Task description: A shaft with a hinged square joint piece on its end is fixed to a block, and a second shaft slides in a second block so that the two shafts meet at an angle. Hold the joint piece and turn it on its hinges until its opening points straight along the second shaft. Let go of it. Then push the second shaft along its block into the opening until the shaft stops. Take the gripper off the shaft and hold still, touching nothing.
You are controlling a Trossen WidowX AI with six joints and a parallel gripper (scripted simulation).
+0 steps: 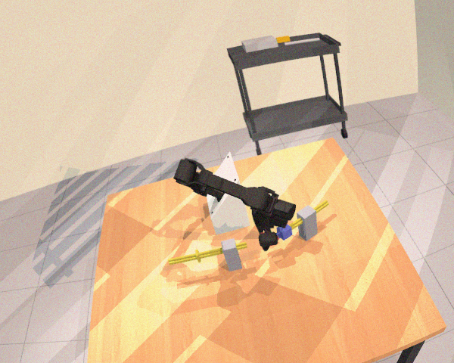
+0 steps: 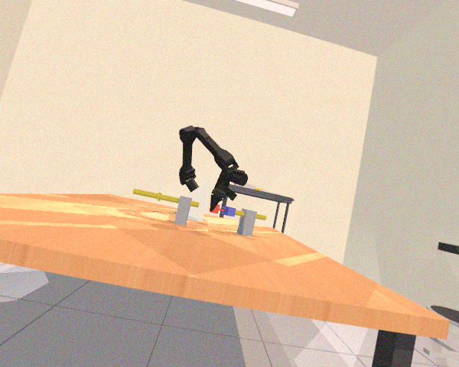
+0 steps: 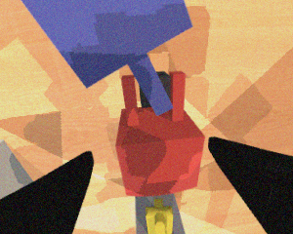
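Observation:
The red joint piece is hinged to the blue fork piece on the first yellow shaft, held in its grey block. My gripper is open, one finger on each side of the red piece, with gaps between. The second yellow shaft passes through its grey block. Its near end is apart from the red piece, roughly in line with it in the wrist view. The opening itself is hidden.
A ring collar sits on the second shaft beyond its block. A white angled panel stands behind the shafts, near the arm. A dark cart stands beyond the wooden table.

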